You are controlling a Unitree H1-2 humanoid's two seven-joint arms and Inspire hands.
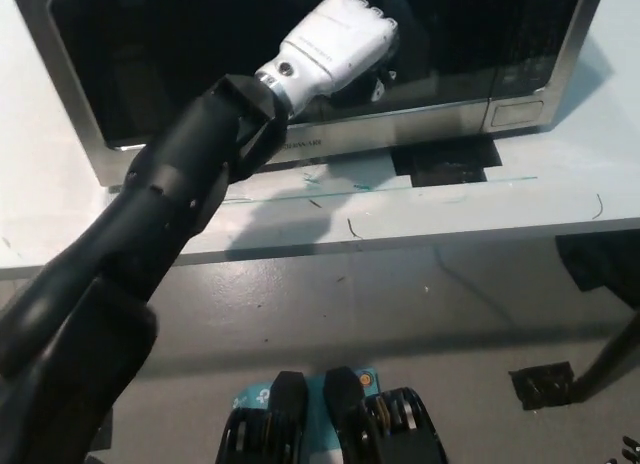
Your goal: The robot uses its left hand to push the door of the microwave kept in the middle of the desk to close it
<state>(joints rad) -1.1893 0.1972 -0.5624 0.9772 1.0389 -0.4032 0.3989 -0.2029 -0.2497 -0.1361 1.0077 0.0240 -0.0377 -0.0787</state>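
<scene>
microwave (520,79): long axis across desk (480,199), dark door (170,64) facing camera, top cropped; left hand (338,46) fingers curled against door.

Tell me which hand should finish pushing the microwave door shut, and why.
Left. The white left hand is already up against the dark glass of the microwave door, so it can likely just press on. The right hand is barely in view at the bottom right corner.
</scene>
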